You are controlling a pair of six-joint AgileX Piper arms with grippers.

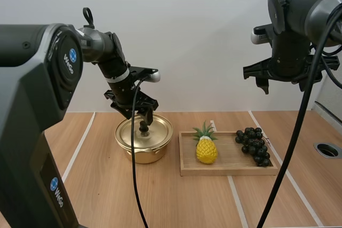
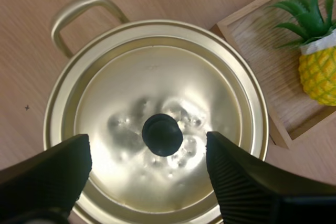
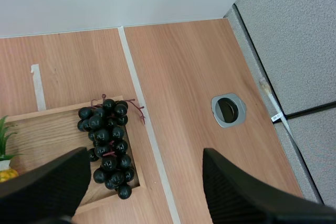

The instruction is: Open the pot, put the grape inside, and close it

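Both hands are wide open. My left hand [image 1: 143,114] brackets the knob [image 2: 162,134] of the lid [image 2: 157,72], which sits on the pot [image 1: 143,154]. My right hand [image 1: 284,81] hovers high over the grapes [image 1: 252,145] on the tray [image 1: 230,171]. Opening is in hand; next I'd lower and pinch the knob.

The wooden tray [image 1: 230,171] lies on the table [image 1: 107,196], and the pot [image 1: 141,156] sits just beside the tray's left end with its lid [image 1: 156,132] on it. On the tray, the pineapple [image 1: 206,151] stands at the left end and the bunch of grapes [image 1: 253,145] lies at the right end, the two apart. A round hole [image 1: 327,150] in the table lies well to the right of the tray.
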